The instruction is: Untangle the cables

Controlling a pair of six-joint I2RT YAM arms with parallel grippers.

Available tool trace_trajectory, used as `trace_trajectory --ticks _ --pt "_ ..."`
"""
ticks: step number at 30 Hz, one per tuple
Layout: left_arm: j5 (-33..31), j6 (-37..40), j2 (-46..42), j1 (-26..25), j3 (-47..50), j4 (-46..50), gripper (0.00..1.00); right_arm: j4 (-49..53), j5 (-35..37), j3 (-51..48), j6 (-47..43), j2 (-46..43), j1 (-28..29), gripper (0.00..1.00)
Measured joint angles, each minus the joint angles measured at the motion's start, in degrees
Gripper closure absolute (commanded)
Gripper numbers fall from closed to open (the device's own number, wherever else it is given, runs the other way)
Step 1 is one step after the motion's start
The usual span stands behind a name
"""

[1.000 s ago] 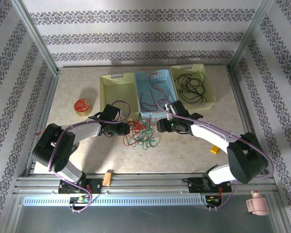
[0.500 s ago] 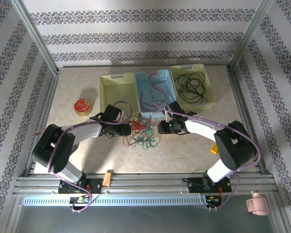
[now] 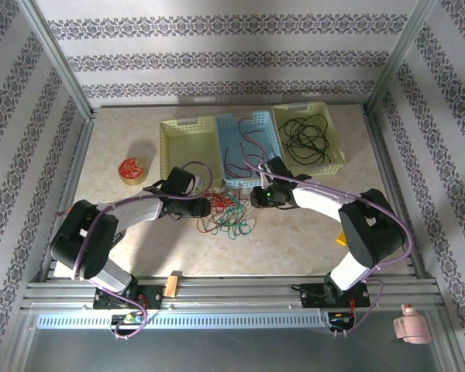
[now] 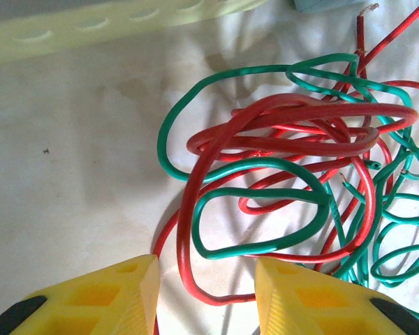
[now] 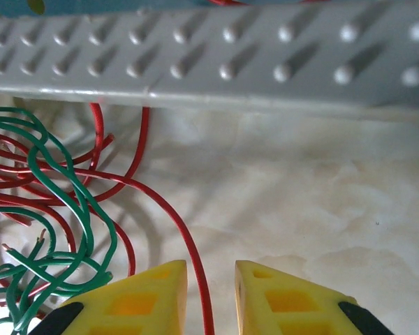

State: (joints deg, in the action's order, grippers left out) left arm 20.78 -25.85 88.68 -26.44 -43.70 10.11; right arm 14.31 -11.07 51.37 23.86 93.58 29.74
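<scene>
Top external: marbled table, striped walls. The blue basket holds what look like red cables; the yellow basket right of it holds black cables. Your left gripper is loose; the right gripper, loose too.

Thin red and green flexible wires lie knotted in 1 loose heap of overlapping loops, flat on the pale table just in front of the blue basket; more red strands rest inside it, and thin black wires coil in the yellow basket beside it

The right hand has narrowed its opening around a red cable strand.
</scene>
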Motion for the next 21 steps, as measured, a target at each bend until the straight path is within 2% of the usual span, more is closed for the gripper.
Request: trace_trajectory --ticks 11,16,21 --pt "-0.4 0.5 -0.3 -1.5 0.0 0.0 0.59 -1.0 0.0 -0.7 0.3 0.0 0.0 0.74" --pt "-1.1 1.0 -0.5 -2.1 0.0 0.0 0.58 -1.4 0.0 -1.3 0.9 0.0 0.0 0.99" --pt "-1.5 2.4 -2.1 -3.4 0.0 0.0 0.54 -1.5 0.1 -2.2 1.1 -1.8 -0.2 1.0"
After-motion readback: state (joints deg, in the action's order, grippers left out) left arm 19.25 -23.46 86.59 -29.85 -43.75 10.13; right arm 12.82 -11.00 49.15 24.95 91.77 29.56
